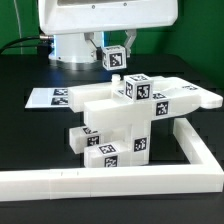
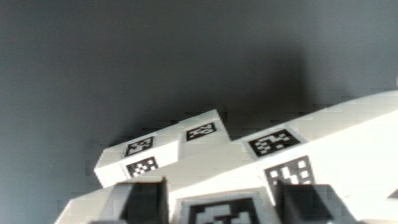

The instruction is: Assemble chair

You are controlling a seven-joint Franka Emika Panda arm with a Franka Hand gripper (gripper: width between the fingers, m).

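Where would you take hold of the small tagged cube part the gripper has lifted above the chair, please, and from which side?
From above, with the fingers on two opposite flat side faces of the small cube. Those faces look parallel and its top is free, while the partly built chair crowds the space beneath it. The gripper already appears closed on the cube this way.

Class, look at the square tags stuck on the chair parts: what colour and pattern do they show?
The tags are black-and-white square patterns on the white chair, clearest in the exterior view.
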